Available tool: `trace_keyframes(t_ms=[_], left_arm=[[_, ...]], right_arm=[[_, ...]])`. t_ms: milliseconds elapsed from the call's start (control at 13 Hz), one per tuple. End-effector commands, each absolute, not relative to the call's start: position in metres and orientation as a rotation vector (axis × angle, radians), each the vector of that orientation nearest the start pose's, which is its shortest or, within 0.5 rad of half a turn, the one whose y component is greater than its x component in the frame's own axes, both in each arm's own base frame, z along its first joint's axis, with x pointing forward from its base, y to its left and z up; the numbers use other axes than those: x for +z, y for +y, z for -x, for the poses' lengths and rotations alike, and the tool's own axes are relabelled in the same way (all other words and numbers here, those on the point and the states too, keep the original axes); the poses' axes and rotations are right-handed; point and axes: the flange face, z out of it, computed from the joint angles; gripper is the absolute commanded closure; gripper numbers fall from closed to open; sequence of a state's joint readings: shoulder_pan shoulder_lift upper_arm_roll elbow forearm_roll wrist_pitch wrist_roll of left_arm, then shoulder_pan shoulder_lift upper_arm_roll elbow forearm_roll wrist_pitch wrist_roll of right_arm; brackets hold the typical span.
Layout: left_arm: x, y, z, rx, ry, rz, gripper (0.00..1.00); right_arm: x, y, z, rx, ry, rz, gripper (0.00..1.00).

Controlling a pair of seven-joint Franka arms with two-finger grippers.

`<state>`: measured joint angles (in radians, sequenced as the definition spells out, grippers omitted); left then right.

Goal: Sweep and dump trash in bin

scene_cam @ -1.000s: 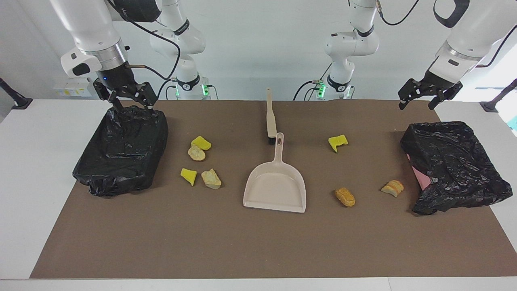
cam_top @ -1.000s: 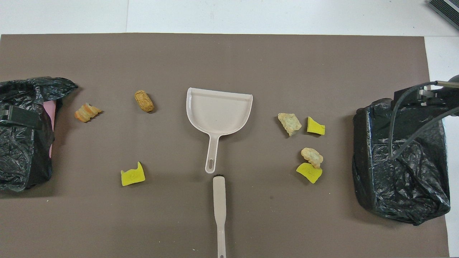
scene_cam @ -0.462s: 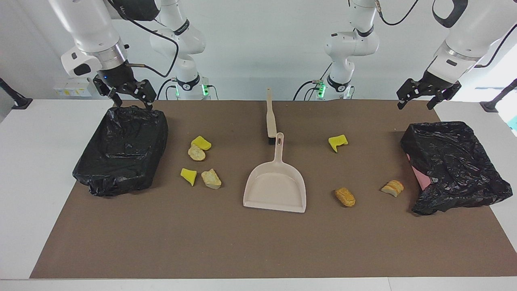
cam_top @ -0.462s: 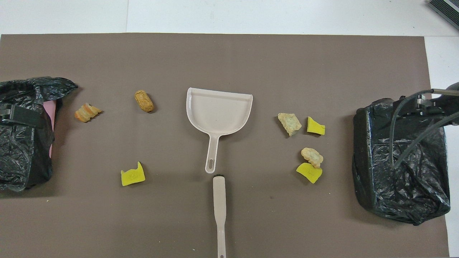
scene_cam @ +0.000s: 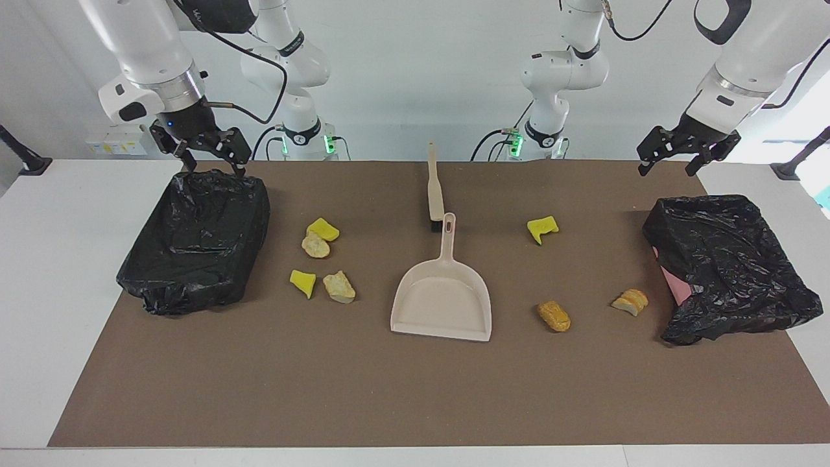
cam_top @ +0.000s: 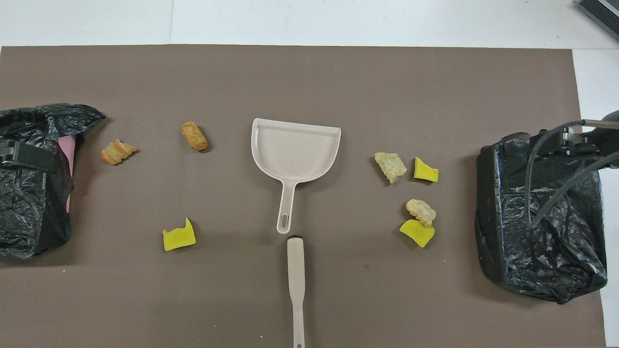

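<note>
Several pieces of trash lie on the brown mat. Toward the right arm's end are two yellow wedges (scene_cam: 323, 228) (scene_cam: 303, 282) and two tan lumps (scene_cam: 315, 245) (scene_cam: 340, 286). Toward the left arm's end are a yellow wedge (scene_cam: 543, 227), an orange-brown lump (scene_cam: 554, 316) and a striped lump (scene_cam: 630, 301). The beige dustpan (scene_cam: 443, 298) lies mid-table, with the brush (scene_cam: 434, 191) nearer to the robots, by its handle. My right gripper (scene_cam: 213, 167) is open and empty, just above the edge of a black-bagged bin (scene_cam: 194, 240). My left gripper (scene_cam: 666, 170) is open and empty, in the air above the other bin (scene_cam: 726, 266).
The two black-bagged bins stand at the two ends of the mat (scene_cam: 415, 389); the one at the left arm's end shows pink under the bag. White table (scene_cam: 39, 292) surrounds the mat. The dustpan (cam_top: 295, 152) and brush (cam_top: 296, 285) also show in the overhead view.
My right gripper has shifted slightly above the black bag of its bin. My left gripper has barely moved. The trash, dustpan and brush have not moved.
</note>
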<state>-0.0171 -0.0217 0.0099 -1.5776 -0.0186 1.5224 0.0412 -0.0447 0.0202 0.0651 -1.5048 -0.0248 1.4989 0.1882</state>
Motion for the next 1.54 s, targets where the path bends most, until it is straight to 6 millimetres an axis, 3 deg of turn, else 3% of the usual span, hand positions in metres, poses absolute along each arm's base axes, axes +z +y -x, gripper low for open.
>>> trace_keyframes(t_ms=[0, 846, 1308, 1462], left_arm=[[0.627, -0.003, -0.532, 0.055, 0.071, 3.152, 0.0], [0.606, -0.013, -0.523, 0.106, 0.106, 3.156, 0.0], [0.593, -0.038, -0.52, 0.139, 0.192, 3.153, 0.0], [0.593, -0.036, -0.522, 0.134, 0.183, 3.155, 0.0]], right_arm=[[0.643, 0.008, -0.551, 0.021, 0.242, 3.153, 0.0], [0.642, 0.008, -0.551, 0.024, 0.242, 3.153, 0.0], [0.643, 0.004, -0.551, 0.022, 0.239, 3.151, 0.0], [0.643, 0.004, -0.551, 0.022, 0.239, 3.151, 0.0]])
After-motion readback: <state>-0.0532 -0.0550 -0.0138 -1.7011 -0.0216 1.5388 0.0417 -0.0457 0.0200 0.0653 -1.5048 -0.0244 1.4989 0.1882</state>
